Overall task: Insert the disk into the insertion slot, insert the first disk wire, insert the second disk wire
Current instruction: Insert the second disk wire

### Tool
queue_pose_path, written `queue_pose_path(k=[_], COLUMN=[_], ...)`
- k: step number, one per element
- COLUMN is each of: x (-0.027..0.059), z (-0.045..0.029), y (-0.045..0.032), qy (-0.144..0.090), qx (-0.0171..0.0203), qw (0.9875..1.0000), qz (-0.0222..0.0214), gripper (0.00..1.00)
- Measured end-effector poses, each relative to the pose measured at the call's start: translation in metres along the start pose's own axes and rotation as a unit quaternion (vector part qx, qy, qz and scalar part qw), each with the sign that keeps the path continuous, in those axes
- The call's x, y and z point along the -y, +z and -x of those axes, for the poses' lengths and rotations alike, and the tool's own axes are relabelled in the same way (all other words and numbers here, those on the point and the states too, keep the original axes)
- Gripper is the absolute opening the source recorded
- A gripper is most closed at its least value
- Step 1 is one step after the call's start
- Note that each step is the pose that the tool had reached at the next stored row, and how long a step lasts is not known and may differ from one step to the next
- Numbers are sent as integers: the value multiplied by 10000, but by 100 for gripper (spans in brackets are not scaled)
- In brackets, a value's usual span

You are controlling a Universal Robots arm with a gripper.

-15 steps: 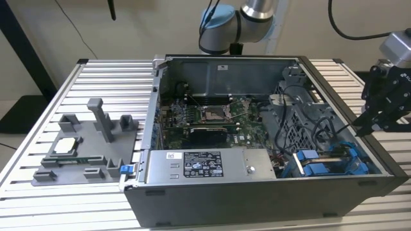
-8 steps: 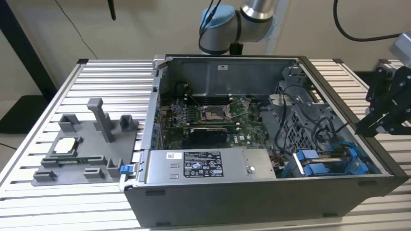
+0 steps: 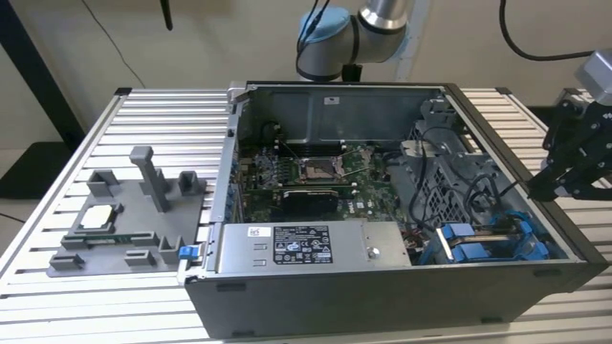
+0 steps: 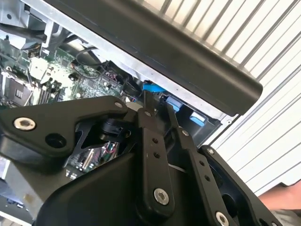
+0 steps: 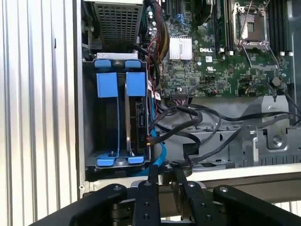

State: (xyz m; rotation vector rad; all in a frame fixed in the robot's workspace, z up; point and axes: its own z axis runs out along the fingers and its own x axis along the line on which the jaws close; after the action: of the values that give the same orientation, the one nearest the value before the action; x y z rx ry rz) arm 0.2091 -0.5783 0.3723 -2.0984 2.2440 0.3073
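gripper (image 5: 165, 170): 1, fingers stood narrow, any load between them was unclear | insertion slot (image 5: 89, 122) held 2 blue frames (image 5: 106, 84) | disk (image 5: 139, 117): 1, mostly hidden | blue wire (image 5: 161, 153): 1, lower end unclear

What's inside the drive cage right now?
Two blue frames stand in the insertion slot; one seems to carry the disk. The bay's depths are dark and hidden.

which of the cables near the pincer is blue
The thin bright blue cable curving along the blue-edged metal drive cage toward the pincer; the neighbouring cables are black, further from the cage.
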Motion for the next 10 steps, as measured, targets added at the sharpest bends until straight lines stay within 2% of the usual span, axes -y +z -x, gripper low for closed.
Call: queue_pose_path(k=[2,4,10], x=[1,2,4], z=[-1,-4,-26], y=[6,13,21], qy=[53,97,144], qx=[75,125,140], qw=[10000,9999,9998], qz=[-6,-10,-15], gripper=[100,100,100])
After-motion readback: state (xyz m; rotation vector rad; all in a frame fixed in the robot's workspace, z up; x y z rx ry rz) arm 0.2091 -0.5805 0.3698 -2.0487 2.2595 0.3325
